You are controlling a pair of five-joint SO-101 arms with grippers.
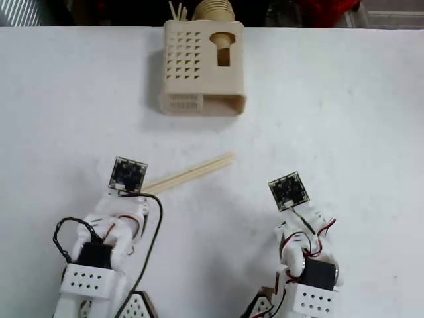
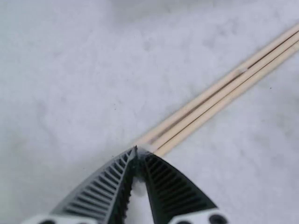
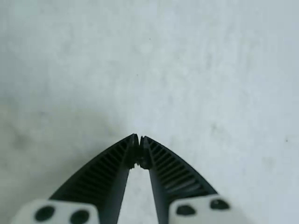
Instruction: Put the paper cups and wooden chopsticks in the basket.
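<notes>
Wooden chopsticks lie nearest the left gripper.
In the high view they sit mid-frame, with their long axis running lower left to upper right, toward the basket at top centre. The left gripper, clenched and empty, meets their lower-left end. The right gripper, also clenched, hangs over bare table.

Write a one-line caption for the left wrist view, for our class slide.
Closed left pincer with its tips at the end of wooden chopsticks lying on a white table.
</notes>
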